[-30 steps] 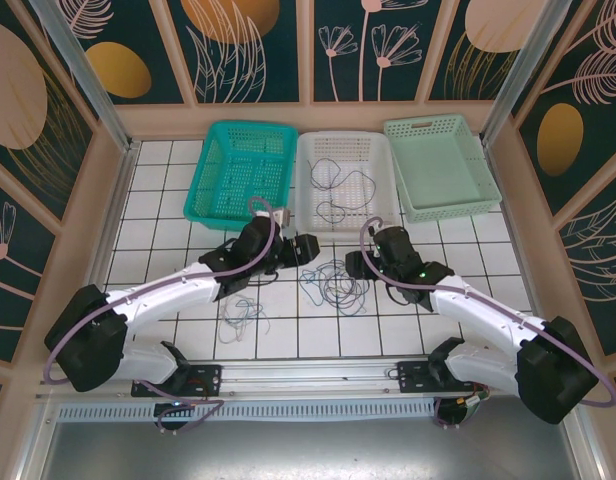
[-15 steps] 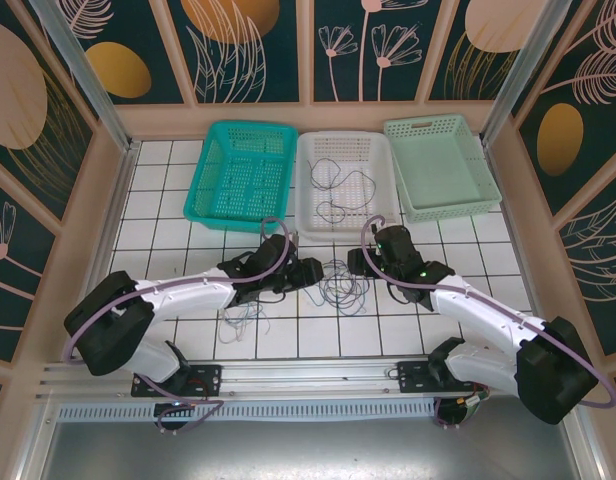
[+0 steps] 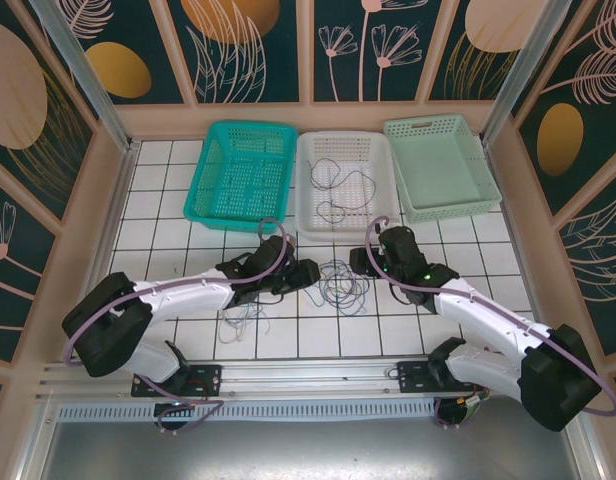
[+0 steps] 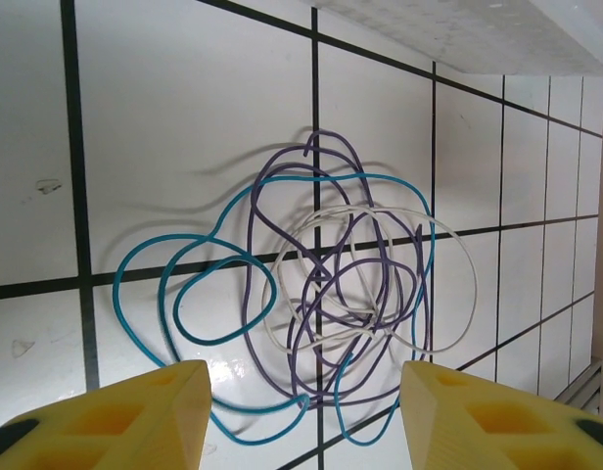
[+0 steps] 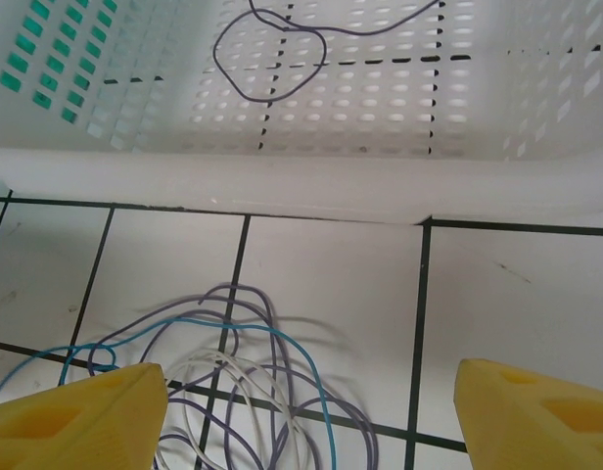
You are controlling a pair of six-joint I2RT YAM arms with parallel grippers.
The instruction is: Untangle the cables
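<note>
left gripper (image 3: 310,272): jaws apart, nothing pinched. On its wrist cam (image 4: 303,380) I see both yellow fingers (image 4: 135,416) low over the tiles, either side of the tangle's near edge. I can't tell if they touch a wire.
right gripper (image 3: 358,263): jaws wide apart, holding nothing. On its own cam (image 5: 309,374) the yellow fingers (image 5: 76,416) sit in the bottom corners, with the tangle's edge between them.
main tangle of cables (image 3: 338,283): on the table between the two grippers, just in front of the white basket. Loose loops lie over each other, not separated.
teal cable (image 4: 116,282): widest loops, swinging out to the left of the pile on the left wrist cam and curving round its rim.
purple cable (image 4: 331,135): several loops through the middle, one end poking out on the far side.
white cable (image 4: 472,284): round loops on the right half, crossing the purple ones.
cable in basket (image 3: 333,185): one thin dark wire in curls on the basket floor, well apart from the tangle. I see it on the right wrist cam too (image 5: 272,59).
pale cable (image 3: 238,318): small loose loops on the tiles on the near side of the left arm, apart from the tangle.
white basket (image 3: 301,180): middle of three in the far row.
teal basket (image 3: 228,218): to its left.
mint basket (image 3: 443,212): to its right.
table (image 3: 168,200): white tiles, dark grout.
</note>
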